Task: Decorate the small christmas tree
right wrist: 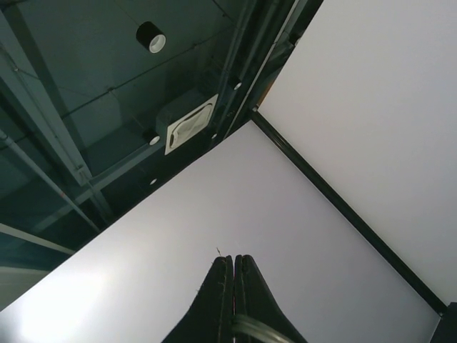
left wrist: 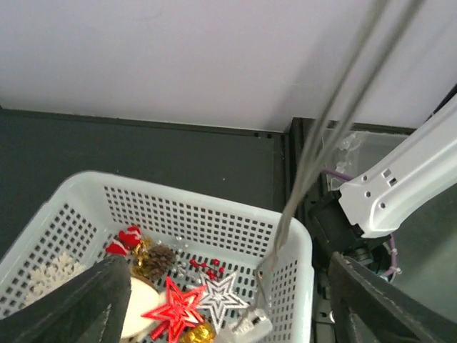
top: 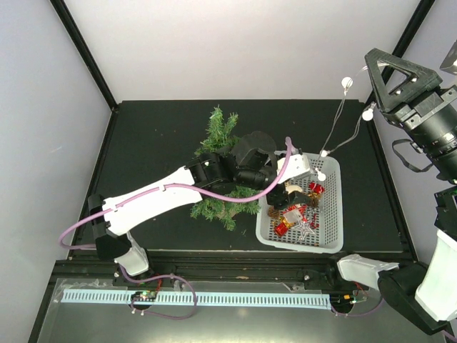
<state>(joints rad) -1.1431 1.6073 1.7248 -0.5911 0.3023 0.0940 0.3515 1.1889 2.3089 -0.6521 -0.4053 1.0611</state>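
From above, the one small christmas tree (top: 219, 130) lies flat on the black worktop (top: 157, 143). It is bristly and green, half hidden under the left arm, just left of the one white basket (top: 334, 214). The left gripper (top: 283, 196) hangs over that basket. A string of lights (top: 335, 128) showing four bulbs rises to the right gripper (top: 370, 63).

At the left wrist, the fingers stand wide apart with the light string hanging between them. Below lie one red star (left wrist: 173, 309), one silver star (left wrist: 218, 296) and one pine cone (left wrist: 158, 259).

At the right wrist, the fingers are pressed together, with wire at their root.

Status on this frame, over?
Left end effector open over basket. Right end effector shut on light string, raised. Tree undecorated, beneath left arm. String dangles into basket.
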